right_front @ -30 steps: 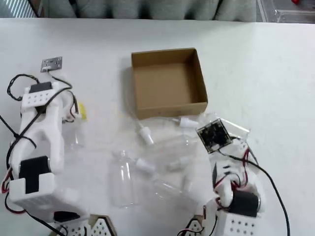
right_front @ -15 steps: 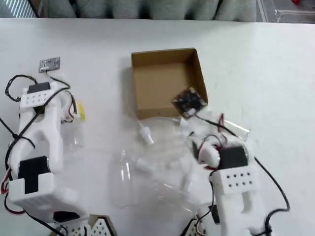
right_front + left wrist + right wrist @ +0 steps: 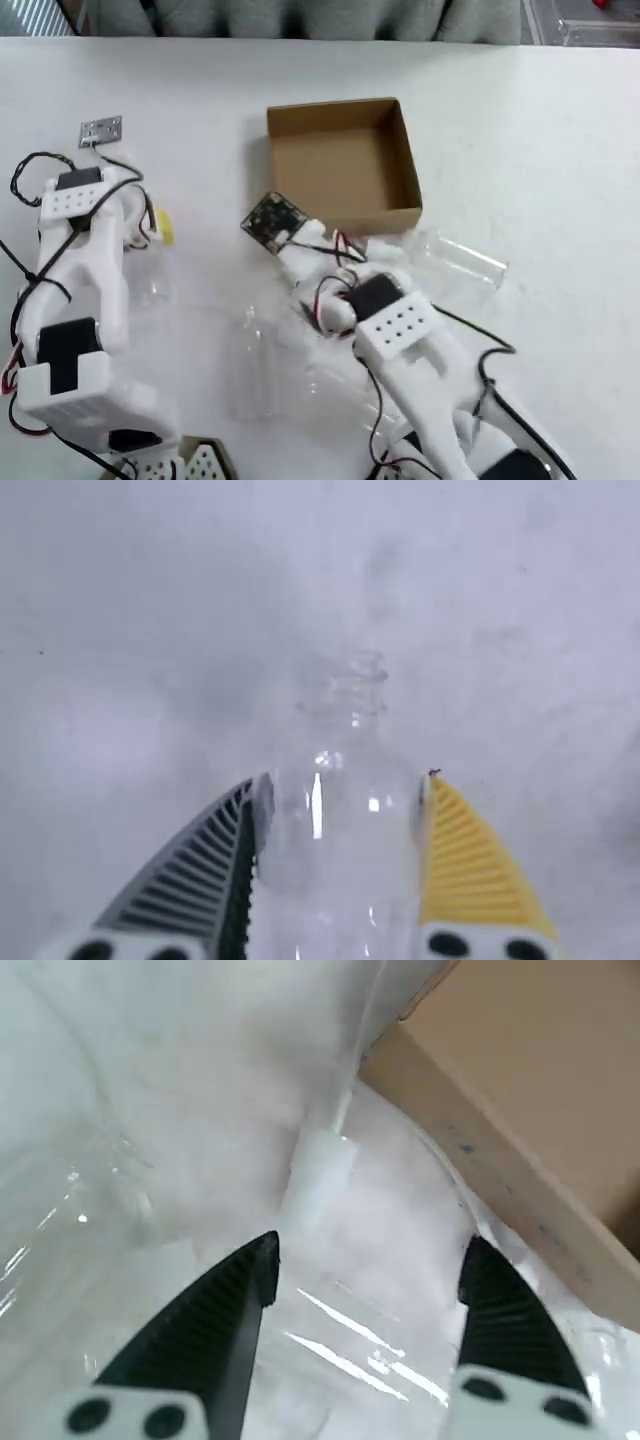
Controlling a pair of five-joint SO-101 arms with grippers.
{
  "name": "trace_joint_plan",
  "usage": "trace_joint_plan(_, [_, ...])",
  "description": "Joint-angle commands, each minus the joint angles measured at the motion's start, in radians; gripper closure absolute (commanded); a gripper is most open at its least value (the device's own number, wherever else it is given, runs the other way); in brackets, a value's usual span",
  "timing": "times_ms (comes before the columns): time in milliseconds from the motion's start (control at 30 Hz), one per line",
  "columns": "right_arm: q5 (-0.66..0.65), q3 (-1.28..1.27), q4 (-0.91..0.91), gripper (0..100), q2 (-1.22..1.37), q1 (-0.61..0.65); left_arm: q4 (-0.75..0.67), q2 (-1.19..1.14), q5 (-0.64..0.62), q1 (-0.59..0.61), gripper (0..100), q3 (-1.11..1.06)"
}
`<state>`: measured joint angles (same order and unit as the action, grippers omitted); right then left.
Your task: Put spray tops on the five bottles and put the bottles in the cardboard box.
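My left gripper (image 3: 340, 785) is shut on a clear bottle (image 3: 345, 730) with a bare threaded neck; in the high view this bottle (image 3: 152, 285) lies at the left by the yellow finger (image 3: 166, 228). My right gripper (image 3: 370, 1250) hangs open over a white spray top (image 3: 318, 1165) beside the cardboard box (image 3: 520, 1080). From above, the right arm (image 3: 395, 325) stretches to the front left corner of the empty box (image 3: 340, 165). Clear bottles (image 3: 245, 365) (image 3: 455, 258) and another spray top (image 3: 383, 247) lie in front of the box.
The left arm's wrist camera board is at the back left. Cables trail from both arms. The arm bases (image 3: 190, 462) stand at the table's front edge. Bare white table (image 3: 540, 150) spreads right of and behind the box.
The right arm swung from the front right, leftward across the bottle pile, to the box's front left corner. The left arm stayed put with its bottle.
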<state>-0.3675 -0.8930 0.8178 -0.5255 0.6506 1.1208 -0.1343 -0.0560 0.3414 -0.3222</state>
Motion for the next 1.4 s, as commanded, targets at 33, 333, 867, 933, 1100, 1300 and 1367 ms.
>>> trace_joint_plan(33, [0.009, 0.005, -0.128, 71.8, 0.124, 0.051, -0.005, 0.061, -0.006, 0.008, 98, 0.028])
trace_joint_plan(333, [0.0, 0.103, -0.24, 71.8, 0.386, 0.019, -0.04, 0.062, -0.006, 0.012, 98, 0.003])
trace_joint_plan(867, [0.0, 0.316, 0.001, 97.8, 0.43, -0.058, -0.043, 0.062, -0.006, 0.008, 98, 0.003])
trace_joint_plan(933, [0.0, 0.379, 0.113, 98.2, 0.372, -0.097, -0.043, 0.062, -0.006, 0.008, 98, 0.002])
trace_joint_plan(1100, [-0.006, 0.489, 0.375, 98.2, 0.208, -0.237, -0.041, 0.062, -0.006, 0.012, 98, 0.002])
trace_joint_plan(1300, [-0.261, 0.546, 0.656, 98.2, 0.081, -0.532, -0.041, 0.062, -0.006, 0.012, 98, 0.002])
trace_joint_plan(1367, [-0.379, 0.543, 0.697, 98.2, 0.068, -0.679, -0.041, 0.062, -0.006, 0.012, 98, 0.002])
